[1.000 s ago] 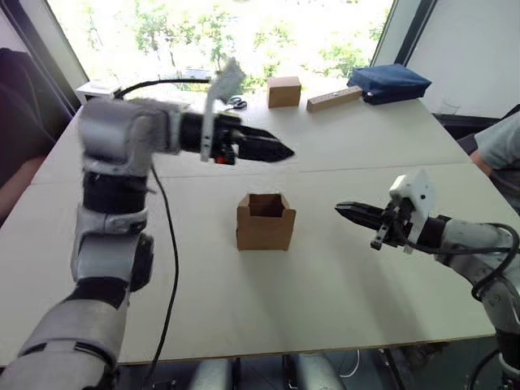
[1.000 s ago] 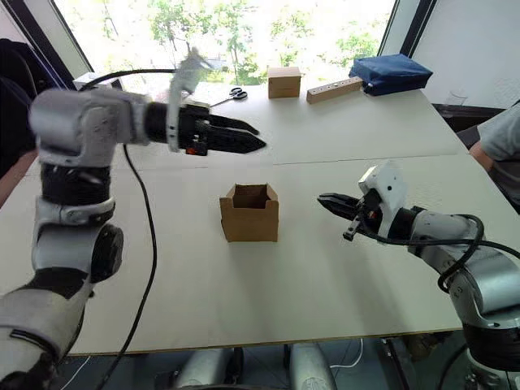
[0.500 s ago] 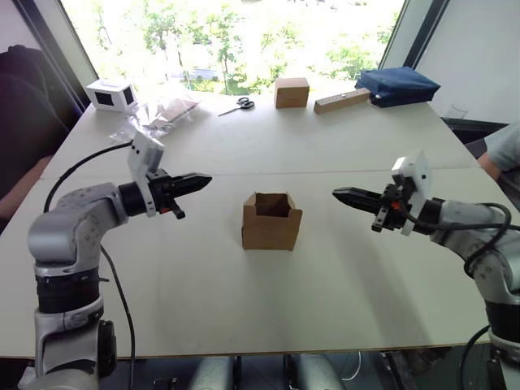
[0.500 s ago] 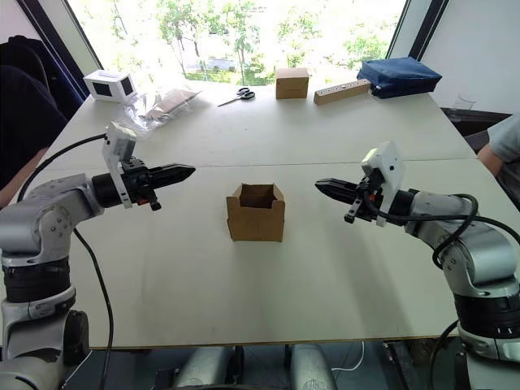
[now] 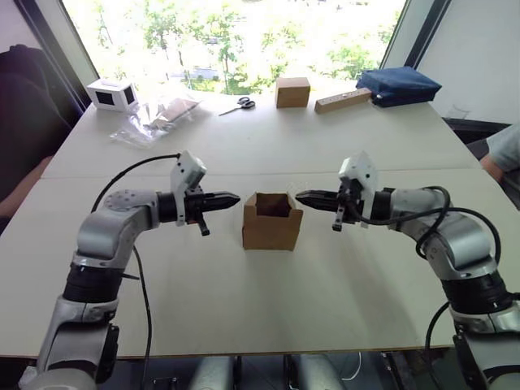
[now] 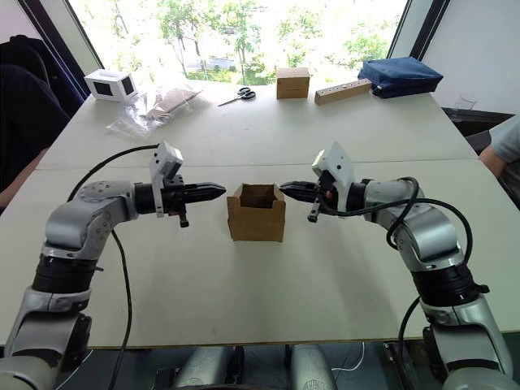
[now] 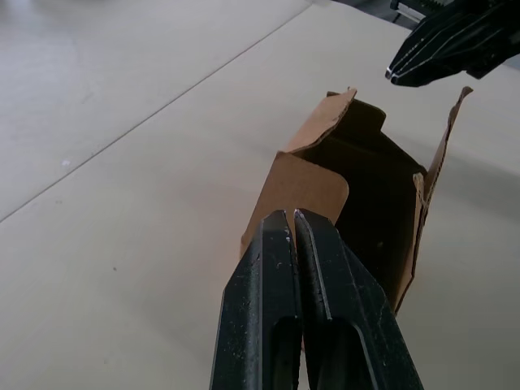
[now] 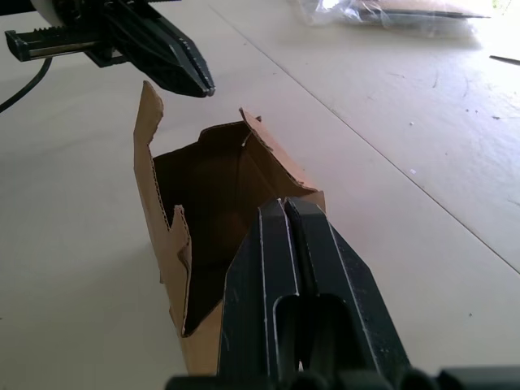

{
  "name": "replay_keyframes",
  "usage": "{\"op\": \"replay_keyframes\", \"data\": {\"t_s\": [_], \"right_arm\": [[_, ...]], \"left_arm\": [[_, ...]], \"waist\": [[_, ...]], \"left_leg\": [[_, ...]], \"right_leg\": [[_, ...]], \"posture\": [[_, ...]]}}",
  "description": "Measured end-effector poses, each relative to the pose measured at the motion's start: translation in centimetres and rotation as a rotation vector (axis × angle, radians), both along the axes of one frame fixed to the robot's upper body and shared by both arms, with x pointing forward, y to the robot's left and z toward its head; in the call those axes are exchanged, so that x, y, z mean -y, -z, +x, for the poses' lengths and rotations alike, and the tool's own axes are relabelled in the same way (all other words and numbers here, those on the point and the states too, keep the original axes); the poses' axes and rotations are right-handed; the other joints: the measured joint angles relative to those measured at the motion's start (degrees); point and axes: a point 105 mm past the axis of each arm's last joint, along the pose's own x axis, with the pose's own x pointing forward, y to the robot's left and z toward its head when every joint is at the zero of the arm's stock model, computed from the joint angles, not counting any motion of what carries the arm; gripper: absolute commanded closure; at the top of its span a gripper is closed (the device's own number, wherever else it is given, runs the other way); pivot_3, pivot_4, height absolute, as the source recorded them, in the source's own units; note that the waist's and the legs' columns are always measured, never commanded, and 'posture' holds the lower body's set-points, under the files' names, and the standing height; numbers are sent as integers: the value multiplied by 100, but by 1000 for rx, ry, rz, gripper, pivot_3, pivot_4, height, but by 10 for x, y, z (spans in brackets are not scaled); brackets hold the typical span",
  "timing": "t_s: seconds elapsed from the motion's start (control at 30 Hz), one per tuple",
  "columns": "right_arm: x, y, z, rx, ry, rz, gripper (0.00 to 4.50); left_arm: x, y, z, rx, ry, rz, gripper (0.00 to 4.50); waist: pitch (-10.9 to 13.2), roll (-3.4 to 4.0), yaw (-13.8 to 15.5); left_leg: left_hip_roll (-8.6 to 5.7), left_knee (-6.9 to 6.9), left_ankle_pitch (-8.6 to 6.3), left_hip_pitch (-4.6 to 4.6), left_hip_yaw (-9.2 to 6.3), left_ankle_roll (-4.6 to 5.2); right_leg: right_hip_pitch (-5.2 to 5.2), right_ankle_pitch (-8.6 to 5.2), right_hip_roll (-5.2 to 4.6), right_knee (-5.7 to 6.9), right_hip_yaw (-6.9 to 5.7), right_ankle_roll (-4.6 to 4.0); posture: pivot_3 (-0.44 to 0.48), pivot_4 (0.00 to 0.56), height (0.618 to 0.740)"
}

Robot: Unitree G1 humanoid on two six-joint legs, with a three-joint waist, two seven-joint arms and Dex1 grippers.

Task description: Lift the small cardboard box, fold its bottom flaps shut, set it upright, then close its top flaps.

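Left wrist view hides, seemingly, the small cardboard box [image 7: 357,203] base.

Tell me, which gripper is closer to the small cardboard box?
Right. The right gripper tips reach the small cardboard box rim; the left gripper sits just short of the opposite side.

We see a pale table [image 5: 325,301] before a bright window [image 5: 236,36] with green trees [image 5: 341,57] outside.
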Motion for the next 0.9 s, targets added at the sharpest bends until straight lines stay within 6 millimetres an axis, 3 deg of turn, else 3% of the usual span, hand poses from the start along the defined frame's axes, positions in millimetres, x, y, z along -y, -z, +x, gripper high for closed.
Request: {"op": "replay_keyframes", "data": {"t_s": [0.63,0.9], "right_arm": [[-12,23,1,-23,-44,-59,4500],[-12,42,8,-49,-39,-98,4500]], "left_arm": [[25,33,-1,-15,91,94,4396],[30,34,5,4,88,104,4396]], "waist": [[0,0,2],[0,0,-1]], "left_leg": [[0,1,0,0,0,1],[-1,1,0,1,0,0]], "right_leg": [[0,0,1,0,-1,0],[0,0,2,2,-1,0]], "posture": [[0,150,740],[0,150,740]]}}
